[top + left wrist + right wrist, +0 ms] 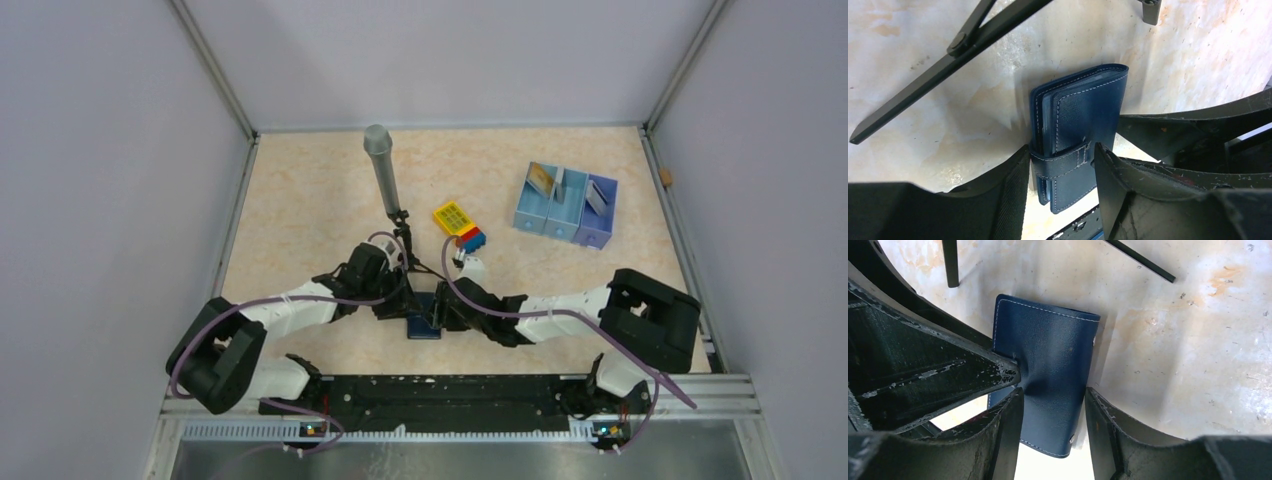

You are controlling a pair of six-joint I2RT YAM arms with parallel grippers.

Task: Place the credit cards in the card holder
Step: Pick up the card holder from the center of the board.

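The navy-blue card holder [424, 327] is folded shut, its snap tab closed, and sits between both grippers near the table's front middle. My left gripper [1060, 150] pinches it across the tab; one fingertip dents its back in the right wrist view. My right gripper [1053, 395] is at its side [1048, 350], with a finger against its back. In the top view the left gripper [405, 300] and the right gripper [445, 312] meet over it. The credit cards stand in the pale blue tray: a gold one [541, 178], a pale one [560, 178] and a grey one [597, 197].
The pale blue three-compartment tray [580, 228] is at the back right. A yellow-topped toy brick block [458, 222] lies just beyond the grippers. A grey cylinder on a black tripod [381, 170] stands behind the left gripper; a tripod leg [923, 85] runs close to the card holder.
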